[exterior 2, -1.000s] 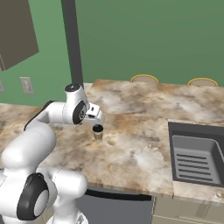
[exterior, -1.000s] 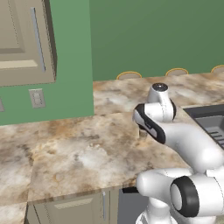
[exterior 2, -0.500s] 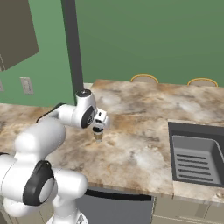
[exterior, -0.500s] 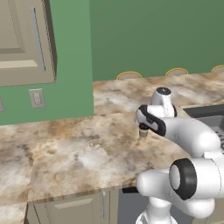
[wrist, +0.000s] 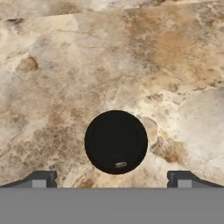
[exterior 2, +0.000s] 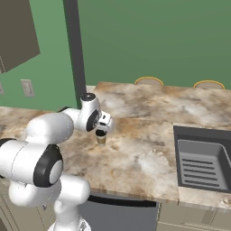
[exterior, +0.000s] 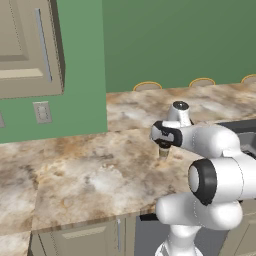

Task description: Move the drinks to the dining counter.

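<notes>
A green-walled kitchen, with a tan-and-white marbled countertop (exterior: pixel 90 170) running under a wall cabinet (exterior: pixel 27 47) and round stool seats (exterior: pixel 147 86) along the far slab. From the left base view the arm reaches out over the countertop, its gripper (exterior: pixel 164 148) poised directly above the paper cup (exterior: pixel 163 152), partly hiding it. From the right base view the cup (exterior 2: pixel 100 137) stands upright near the countertop's middle, well apart from the sink (exterior 2: pixel 203 158), the gripper (exterior 2: pixel 102 128) just above its lid. In the hand view the dark lid (wrist: pixel 116 141) sits centred between the fingertips (wrist: pixel 41 178), spread wide and holding nothing. Best to descend straight, keeping the cup centred, and close below the lid on the tan wall.
</notes>
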Robot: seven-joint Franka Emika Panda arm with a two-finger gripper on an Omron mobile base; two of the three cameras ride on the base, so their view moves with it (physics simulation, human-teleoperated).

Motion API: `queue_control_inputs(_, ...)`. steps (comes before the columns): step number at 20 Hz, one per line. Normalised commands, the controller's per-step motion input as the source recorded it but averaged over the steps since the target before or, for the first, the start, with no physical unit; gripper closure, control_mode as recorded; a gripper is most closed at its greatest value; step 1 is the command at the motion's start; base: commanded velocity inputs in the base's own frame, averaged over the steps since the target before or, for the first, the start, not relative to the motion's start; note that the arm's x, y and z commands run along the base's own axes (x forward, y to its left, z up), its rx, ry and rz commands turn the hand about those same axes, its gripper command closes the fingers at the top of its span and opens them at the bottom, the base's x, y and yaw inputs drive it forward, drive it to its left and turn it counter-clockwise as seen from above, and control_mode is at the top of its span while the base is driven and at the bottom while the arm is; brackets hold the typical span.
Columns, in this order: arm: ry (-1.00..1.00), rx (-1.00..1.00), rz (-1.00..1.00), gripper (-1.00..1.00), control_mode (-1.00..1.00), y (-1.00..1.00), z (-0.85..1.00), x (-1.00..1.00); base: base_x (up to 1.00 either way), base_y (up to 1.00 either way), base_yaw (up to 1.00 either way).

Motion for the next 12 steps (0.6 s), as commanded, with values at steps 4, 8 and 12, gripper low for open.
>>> queue_control_inputs(4, 0.0, 0.0, 0.0, -1.0, -1.0, 0.01, -0.15, 0.3, 0.0, 0.0, 0.0)
queue_control_inputs(8, 0.0, 0.0, 0.0, -1.0, -1.0, 0.0, -0.24, 0.07, 0.0, 0.0, 0.0)
queue_control_inputs(12, 0.0, 0.0, 0.0, -1.0, -1.0, -0.01, -0.26, 0.0, 0.0, 0.0, 0.0)
